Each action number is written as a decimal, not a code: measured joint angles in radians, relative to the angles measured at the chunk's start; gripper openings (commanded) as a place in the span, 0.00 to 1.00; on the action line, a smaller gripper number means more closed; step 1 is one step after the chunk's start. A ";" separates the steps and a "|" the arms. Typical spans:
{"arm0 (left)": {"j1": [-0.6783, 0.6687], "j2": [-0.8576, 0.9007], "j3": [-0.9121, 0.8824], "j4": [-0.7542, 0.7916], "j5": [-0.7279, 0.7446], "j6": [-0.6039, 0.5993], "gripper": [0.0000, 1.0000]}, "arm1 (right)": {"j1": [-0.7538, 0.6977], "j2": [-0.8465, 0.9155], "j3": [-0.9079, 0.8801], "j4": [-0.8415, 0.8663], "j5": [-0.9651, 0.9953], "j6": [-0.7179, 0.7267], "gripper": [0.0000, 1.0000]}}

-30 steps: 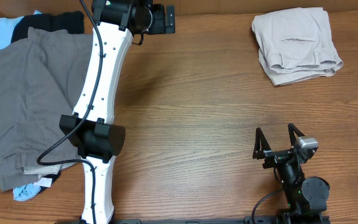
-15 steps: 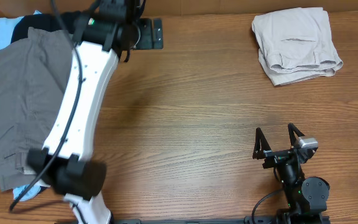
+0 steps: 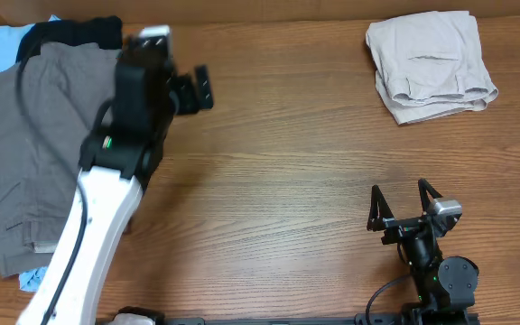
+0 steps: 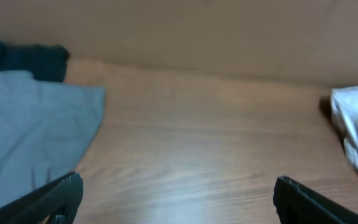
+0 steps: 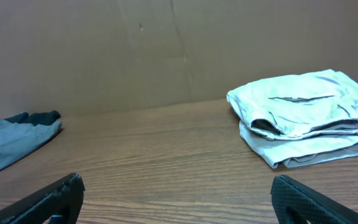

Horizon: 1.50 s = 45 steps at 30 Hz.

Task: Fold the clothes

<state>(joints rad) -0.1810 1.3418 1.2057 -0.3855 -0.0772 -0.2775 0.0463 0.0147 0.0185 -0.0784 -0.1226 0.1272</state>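
I see my left gripper (image 3: 195, 90) wide apart, empty, just beside the flat gray cotton shorts (image 3: 34, 144); my right gripper (image 3: 403, 200) also gapes empty, well apart from the folded beige khaki shorts (image 3: 430, 65), far right.

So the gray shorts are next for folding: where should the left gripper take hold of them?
Probably the gray shorts at their far corner beside the bare wood, coming from the table's middle with the open left gripper. They lie flat atop the other garments, and that corner rests on the table, nearest the gripper.
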 measured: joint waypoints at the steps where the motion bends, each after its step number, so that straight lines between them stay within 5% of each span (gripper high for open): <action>1: 0.022 -0.043 -0.061 0.044 0.012 0.000 1.00 | 0.000 0.000 0.000 0.000 0.000 -0.001 1.00; 8: 0.175 -0.330 -0.469 0.318 0.086 0.001 1.00 | 0.000 0.000 0.000 0.000 0.000 -0.001 1.00; 17: 0.183 -0.701 -0.860 0.559 0.091 0.074 1.00 | 0.000 0.000 0.000 0.000 0.000 0.000 1.00; 34: 0.244 -1.181 -1.175 0.571 0.081 0.101 1.00 | 0.000 0.000 0.000 0.000 0.000 0.000 1.00; 45: 0.308 -1.326 -1.193 0.329 0.127 0.151 1.00 | 0.000 0.000 0.000 0.000 0.000 0.000 1.00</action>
<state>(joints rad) 0.1272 0.0158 0.0128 -0.0563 0.0502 -0.1261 0.0467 0.0147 0.0185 -0.0784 -0.1226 0.1268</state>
